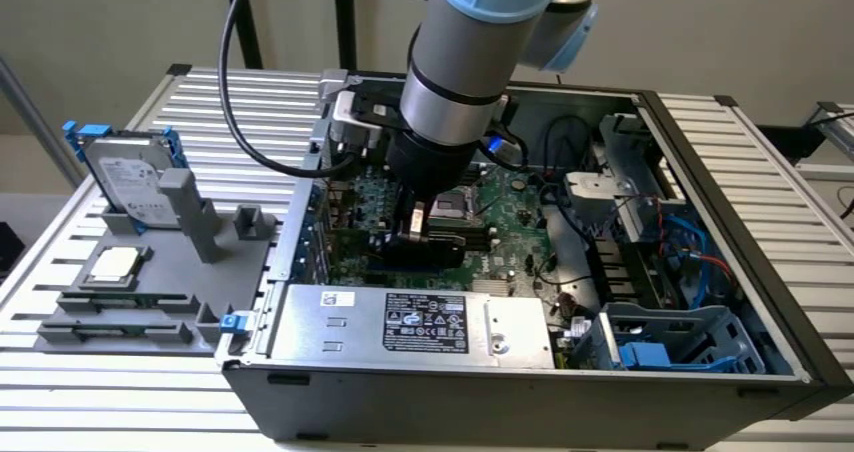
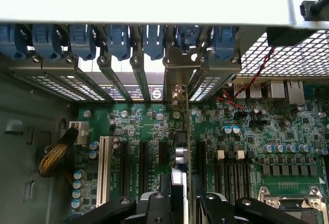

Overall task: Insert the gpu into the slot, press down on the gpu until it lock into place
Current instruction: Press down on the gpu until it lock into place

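Over motherboard [image 1: 514,207], pincer [image 1: 422,232] pinching upright gpu [image 2: 180,149], seen edge-on between fingers [image 2: 157,208] in wrist view

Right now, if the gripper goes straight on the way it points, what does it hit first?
The gpu, clamped edge-on in the jaws of the gripper, leads; its lower edge would likely meet the motherboard first. Depth is unclear.
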`<control>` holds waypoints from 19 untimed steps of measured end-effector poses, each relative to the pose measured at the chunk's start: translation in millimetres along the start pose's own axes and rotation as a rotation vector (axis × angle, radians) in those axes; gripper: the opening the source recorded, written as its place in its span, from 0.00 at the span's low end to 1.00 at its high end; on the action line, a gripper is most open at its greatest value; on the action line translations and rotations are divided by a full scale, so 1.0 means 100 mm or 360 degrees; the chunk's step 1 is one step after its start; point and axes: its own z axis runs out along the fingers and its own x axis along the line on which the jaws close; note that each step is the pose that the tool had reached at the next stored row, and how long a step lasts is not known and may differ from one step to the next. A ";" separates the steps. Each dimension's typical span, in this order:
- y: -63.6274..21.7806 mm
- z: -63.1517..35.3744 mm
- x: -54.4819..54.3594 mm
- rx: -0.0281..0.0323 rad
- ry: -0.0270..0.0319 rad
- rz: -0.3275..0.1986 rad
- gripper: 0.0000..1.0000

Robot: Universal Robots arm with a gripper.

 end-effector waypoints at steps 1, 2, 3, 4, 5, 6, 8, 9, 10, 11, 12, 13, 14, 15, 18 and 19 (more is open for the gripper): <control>0.000 0.000 0.00 0.00000 0.00000 0.0000 0.26; 0.000 0.000 0.00 0.00000 0.00000 0.0000 0.26; 0.000 0.000 0.00 0.00000 -0.00001 0.0000 0.26; 0.000 0.000 0.00 0.00000 -0.00001 0.0000 0.26; 0.000 0.000 0.00 0.00000 -0.00001 0.0000 0.26; 0.000 0.000 0.00 0.00000 -0.00001 0.0000 0.26; 0.000 0.000 0.00 0.00000 -0.00002 0.0000 0.26; 0.000 0.000 0.00 0.00000 -0.00001 0.0000 0.26; 0.000 0.000 0.00 0.00000 -0.00001 0.0000 0.26; 0.000 0.000 0.00 0.00000 0.00000 0.0000 0.26; 0.000 0.000 0.00 0.00000 0.00000 0.0000 0.26; 0.000 0.000 0.00 0.00000 -0.00001 0.0000 0.26; 0.000 0.000 0.00 0.00000 -0.00001 0.0000 0.26; 0.000 0.000 0.00 0.00000 0.00000 0.0000 0.26; 0.000 0.000 0.00 0.00000 -0.00001 0.0000 0.26; 0.000 0.000 0.00 0.00000 -0.00001 0.0000 0.26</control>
